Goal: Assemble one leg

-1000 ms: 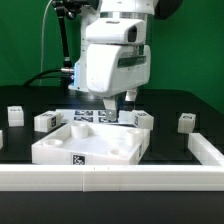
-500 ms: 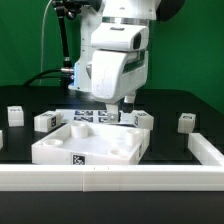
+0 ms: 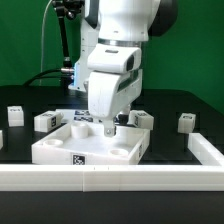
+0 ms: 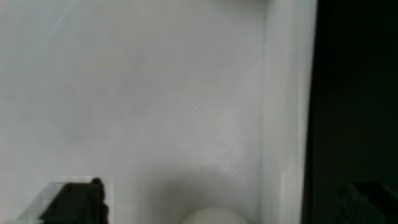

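Observation:
A large white square plate [image 3: 75,148] with corner recesses lies in the middle of the table. My gripper [image 3: 108,127] is down at its far part, close above it. In the wrist view the plate [image 4: 143,90] fills the left and middle, with black table at the right. One dark finger [image 4: 73,201] shows on one side, and the other is lost against the black table. The gripper [image 4: 214,207] looks open, with nothing held between its jaws. Small white legs with tags stand on the table: two [image 3: 15,114] [image 3: 45,121] at the exterior view's left, one [image 3: 186,122] at its right, one [image 3: 141,119] partly behind the arm.
The marker board [image 3: 82,116] lies behind the plate, mostly hidden by the arm. A white rail [image 3: 120,178] runs along the front edge and another [image 3: 208,150] along the exterior view's right. A white piece [image 3: 2,140] is cut off at the left edge.
The arm has come forward and down from above the marker board onto the far part of the plate. The plate and the legs have not moved.

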You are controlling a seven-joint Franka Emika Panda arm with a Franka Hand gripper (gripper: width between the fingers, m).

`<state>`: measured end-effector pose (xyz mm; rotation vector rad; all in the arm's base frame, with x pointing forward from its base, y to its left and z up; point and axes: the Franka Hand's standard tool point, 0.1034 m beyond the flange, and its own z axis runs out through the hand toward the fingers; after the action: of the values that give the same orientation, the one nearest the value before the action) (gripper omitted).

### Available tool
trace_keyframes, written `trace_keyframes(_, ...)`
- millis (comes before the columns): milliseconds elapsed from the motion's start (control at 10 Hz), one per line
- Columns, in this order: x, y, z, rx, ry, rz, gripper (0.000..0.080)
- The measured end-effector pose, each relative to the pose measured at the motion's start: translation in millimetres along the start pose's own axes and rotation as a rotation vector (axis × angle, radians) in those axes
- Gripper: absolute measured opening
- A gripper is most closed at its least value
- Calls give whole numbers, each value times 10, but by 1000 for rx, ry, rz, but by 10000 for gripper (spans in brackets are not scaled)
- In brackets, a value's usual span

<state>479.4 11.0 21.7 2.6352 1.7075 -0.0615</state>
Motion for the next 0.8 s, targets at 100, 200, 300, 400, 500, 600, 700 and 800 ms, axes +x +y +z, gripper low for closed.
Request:
trace_keyframes(100,7,-7,50,-2,4,1,650)
trace_keyframes(200,9,-20,83,3,3,8,650)
trace_keyframes(300,17,-18,81,2,3,13,627)
trace_keyframes(400,14,-17,81,2,3,14,627)
trace_keyframes(500,14,-18,82,3,3,14,454)
trace_keyframes(600,14,-19,82,3,3,14,263)
trace_keyframes(700,14,-19,83,3,3,14,263)
trace_keyframes(800,14,-19,83,3,3,14,112)
